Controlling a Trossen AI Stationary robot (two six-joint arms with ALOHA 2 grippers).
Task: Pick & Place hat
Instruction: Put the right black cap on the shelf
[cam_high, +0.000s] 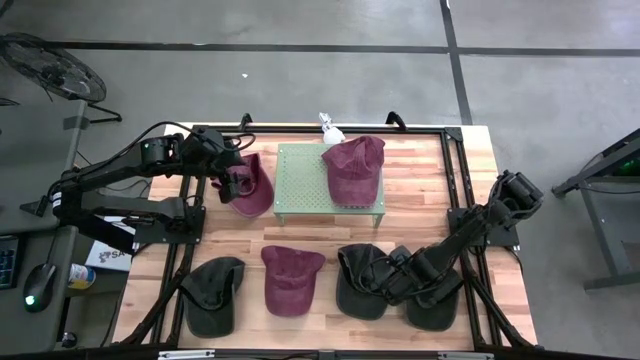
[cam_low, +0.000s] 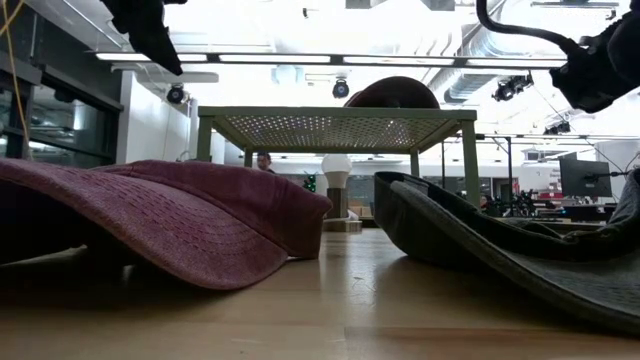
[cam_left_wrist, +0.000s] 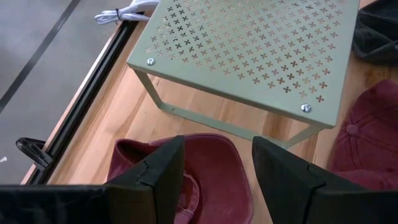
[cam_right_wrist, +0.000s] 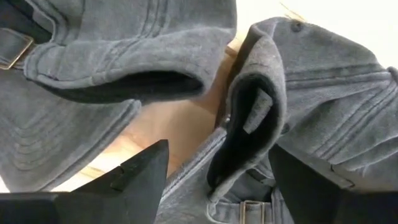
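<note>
The right gripper (cam_high: 393, 272), jaws wide open, hangs low over the 2 grey hats (cam_high: 362, 283) at the tabletop's 5 o'clock, while the left gripper (cam_high: 238, 186), half open and empty, hovers above a maroon hat (cam_high: 253, 186) at 10 o'clock.

Wooden table (cam_high: 420, 215), white cable (cam_left_wrist: 121, 12) at its edge, fan (cam_high: 50, 68) on the floor, mouse (cam_high: 38, 283)

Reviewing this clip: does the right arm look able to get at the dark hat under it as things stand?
Probably yes. The right gripper hangs open just above the two dark hats at the table's front right. Its open jaws straddle one hat's upturned edge, and nothing lies between them and the fabric.
</note>
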